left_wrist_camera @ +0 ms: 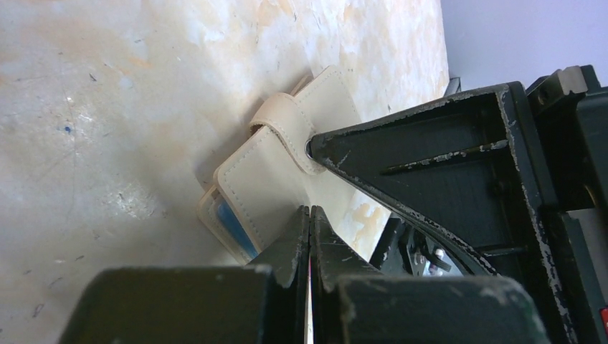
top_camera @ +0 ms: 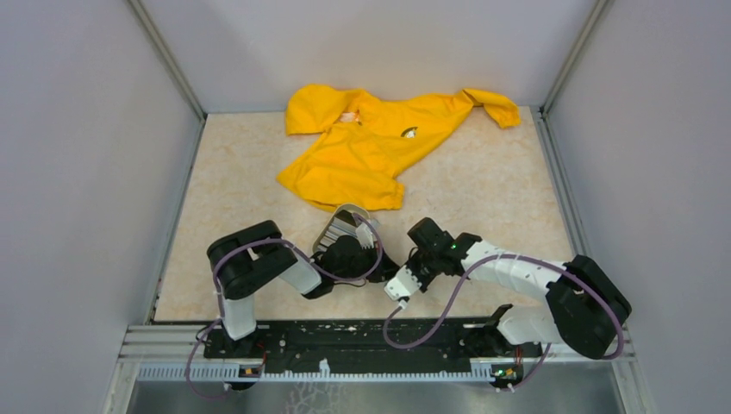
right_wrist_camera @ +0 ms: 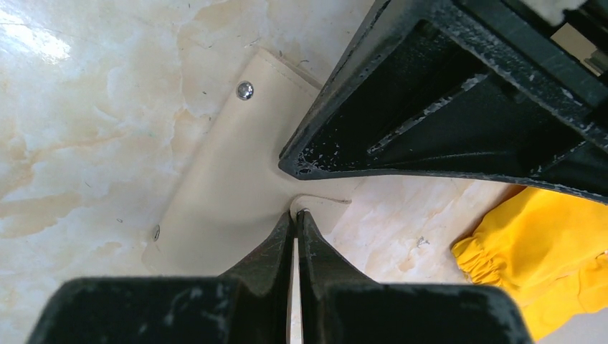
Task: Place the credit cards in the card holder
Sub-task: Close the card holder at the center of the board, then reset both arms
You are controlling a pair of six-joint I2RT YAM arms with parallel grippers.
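The card holder (left_wrist_camera: pixel 269 168) is a cream wallet lying closed on the marble table, its strap folded over the top edge. A light blue edge (left_wrist_camera: pixel 231 223) shows between its leaves; I cannot tell if it is a card. My left gripper (left_wrist_camera: pixel 310 209) is shut, its tips against the holder's face. My right gripper (right_wrist_camera: pixel 295 213) is also shut, its tips at the holder's (right_wrist_camera: pixel 229 179) strap, to the side of two snap dots. In the top view the grippers hide the holder. A striped stack of credit cards (top_camera: pixel 338 231) lies just behind the left gripper.
The cards sit in a beige oval tray (top_camera: pixel 355 210). A yellow jacket (top_camera: pixel 379 142) is spread across the back of the table, its cuff (right_wrist_camera: pixel 530 251) close to the right gripper. Grey walls enclose the table on three sides.
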